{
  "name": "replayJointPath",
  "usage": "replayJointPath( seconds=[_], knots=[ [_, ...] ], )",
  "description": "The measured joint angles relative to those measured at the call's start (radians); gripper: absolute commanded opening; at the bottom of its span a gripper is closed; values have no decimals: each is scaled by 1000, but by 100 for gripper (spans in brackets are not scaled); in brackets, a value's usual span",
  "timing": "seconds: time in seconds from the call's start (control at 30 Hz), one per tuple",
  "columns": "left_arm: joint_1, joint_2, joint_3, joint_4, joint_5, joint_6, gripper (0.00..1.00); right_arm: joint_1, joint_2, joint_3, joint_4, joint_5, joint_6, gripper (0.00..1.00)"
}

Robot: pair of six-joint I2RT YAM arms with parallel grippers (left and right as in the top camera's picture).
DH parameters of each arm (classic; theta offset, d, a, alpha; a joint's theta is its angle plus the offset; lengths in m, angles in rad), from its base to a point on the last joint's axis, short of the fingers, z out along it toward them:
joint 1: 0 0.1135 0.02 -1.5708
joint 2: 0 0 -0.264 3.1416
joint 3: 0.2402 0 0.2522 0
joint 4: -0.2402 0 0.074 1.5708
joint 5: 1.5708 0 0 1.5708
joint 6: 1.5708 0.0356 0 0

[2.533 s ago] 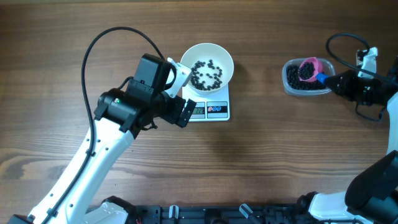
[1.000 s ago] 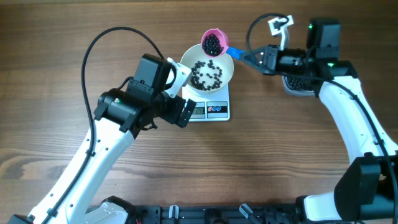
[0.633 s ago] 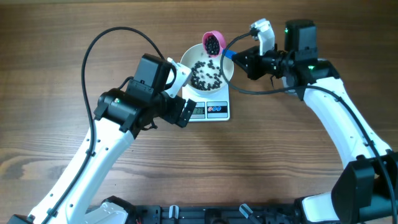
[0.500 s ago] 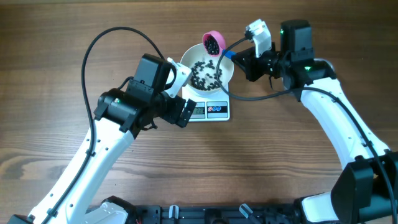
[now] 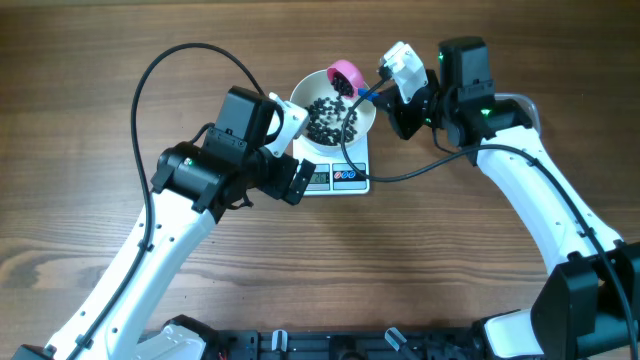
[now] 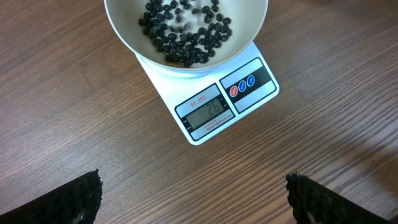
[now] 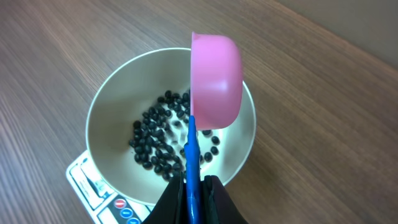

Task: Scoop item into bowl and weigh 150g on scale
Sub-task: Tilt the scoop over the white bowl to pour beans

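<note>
Fingers of the right gripper (image 7: 194,190) are pinched tight on the thin blue handle (image 7: 191,155) of a small pink scoop (image 7: 216,79), jaws nearly together with only the handle between them. The scoop is tipped on its side above the far rim of the white bowl (image 7: 112,106), its rounded pink outside facing the wrist camera, so its contents cannot be seen from there. Below it, black beads (image 7: 155,140) lie scattered across the bottom of the bowl, covering only part of the white floor. The bowl sits on the white scale (image 6: 205,124), overhanging its back part and leaving the front edge free; there the grey display (image 6: 207,113) shows digits too small to read with certainty, and red and blue buttons (image 6: 242,86) sit beside it. The left gripper (image 6: 194,186) hangs over the wooden table (image 5: 450,260) just in front of the scale, jaws spread wide and holding nothing, its two dark fingers (image 6: 74,199) showing at the bottom corners of the left wrist view.
</note>
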Motion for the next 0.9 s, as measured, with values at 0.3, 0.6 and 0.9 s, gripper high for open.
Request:
replayJointPath(
  seconds=[0.3, 0.6, 0.9],
  knots=[
    [0, 0, 0, 0, 0, 0, 100, 22, 0, 0, 59, 8, -67, 4],
    [0, 0, 0, 0, 0, 0, 100, 22, 0, 0, -12, 53, -171, 5],
    [0, 0, 0, 0, 0, 0, 100, 22, -14, -1, 1, 18, -120, 4]
  ],
)
